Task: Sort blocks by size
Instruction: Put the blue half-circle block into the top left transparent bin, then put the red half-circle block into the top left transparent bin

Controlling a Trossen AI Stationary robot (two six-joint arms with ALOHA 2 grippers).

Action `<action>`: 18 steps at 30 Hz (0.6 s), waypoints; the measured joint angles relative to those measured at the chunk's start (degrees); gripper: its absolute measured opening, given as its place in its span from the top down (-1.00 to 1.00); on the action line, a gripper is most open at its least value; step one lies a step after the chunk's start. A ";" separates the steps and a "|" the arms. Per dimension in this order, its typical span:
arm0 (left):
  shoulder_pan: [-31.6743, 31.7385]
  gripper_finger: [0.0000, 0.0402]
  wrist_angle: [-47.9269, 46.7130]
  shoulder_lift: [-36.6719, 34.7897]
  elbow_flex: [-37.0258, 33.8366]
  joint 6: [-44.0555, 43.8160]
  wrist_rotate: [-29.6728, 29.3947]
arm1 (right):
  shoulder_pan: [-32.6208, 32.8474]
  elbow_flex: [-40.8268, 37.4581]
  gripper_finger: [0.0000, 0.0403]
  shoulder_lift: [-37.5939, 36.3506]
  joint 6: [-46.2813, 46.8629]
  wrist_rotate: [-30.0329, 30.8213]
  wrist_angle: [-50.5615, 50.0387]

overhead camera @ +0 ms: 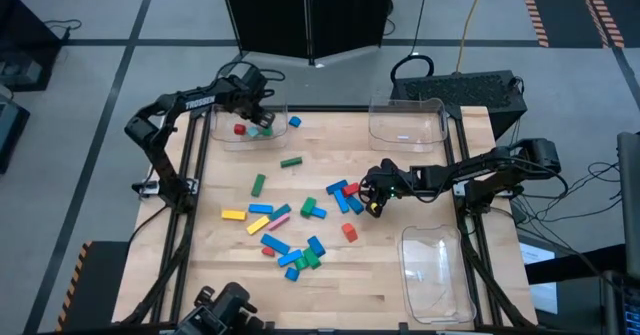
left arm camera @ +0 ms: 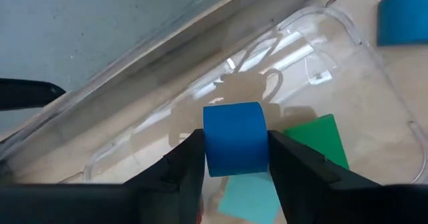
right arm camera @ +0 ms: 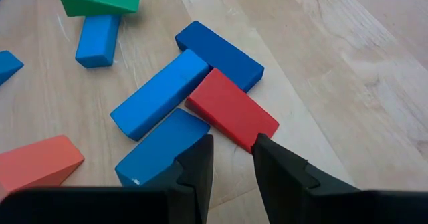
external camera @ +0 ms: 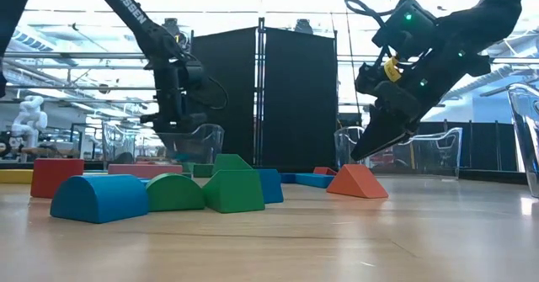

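Left gripper (left arm camera: 234, 160) over far-left clear tray (overhead camera: 225, 135); only its wrist view shows fingers clamped on blue block (left arm camera: 234, 138). Right gripper (right arm camera: 232, 158) mid-tabletop, fingers slightly apart above red block (right arm camera: 231, 114).

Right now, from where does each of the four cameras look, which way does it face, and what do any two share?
High view: overhead, straight down on the wooden table; both arms show.
Low view: tabletop height, level toward the room; both arms hang in from above.
Left wrist view: on the left arm, down into a clear tray; the left gripper holds a blue block.
Right wrist view: on the right arm; the right gripper hangs over a red block.
Shared: that red block also shows from overhead.
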 joint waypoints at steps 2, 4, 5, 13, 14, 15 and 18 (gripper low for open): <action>0.25 0.13 -0.11 0.01 0.00 0.03 -0.03 | 0.00 0.00 0.50 0.00 0.06 0.02 0.00; 0.33 0.08 -0.10 -0.01 0.00 0.15 -0.07 | 0.00 0.00 0.50 0.00 0.04 0.02 0.00; 0.35 0.06 -0.15 -0.01 0.00 0.18 -0.11 | 0.00 0.00 0.50 0.00 0.06 0.02 0.00; 0.19 0.00 -0.79 -0.59 0.00 1.83 -0.14 | 0.00 0.00 0.50 0.00 0.01 0.07 0.04; -0.06 0.00 -0.60 -1.08 0.00 2.71 -0.25 | 0.00 0.00 0.50 0.00 0.01 0.08 0.04; -0.38 0.00 -0.02 -1.56 0.00 3.33 -0.35 | 0.02 0.00 0.50 0.00 0.02 0.10 0.04; -1.56 0.00 0.20 -3.61 0.00 4.85 -0.31 | 0.00 0.00 0.50 0.00 0.01 0.11 0.14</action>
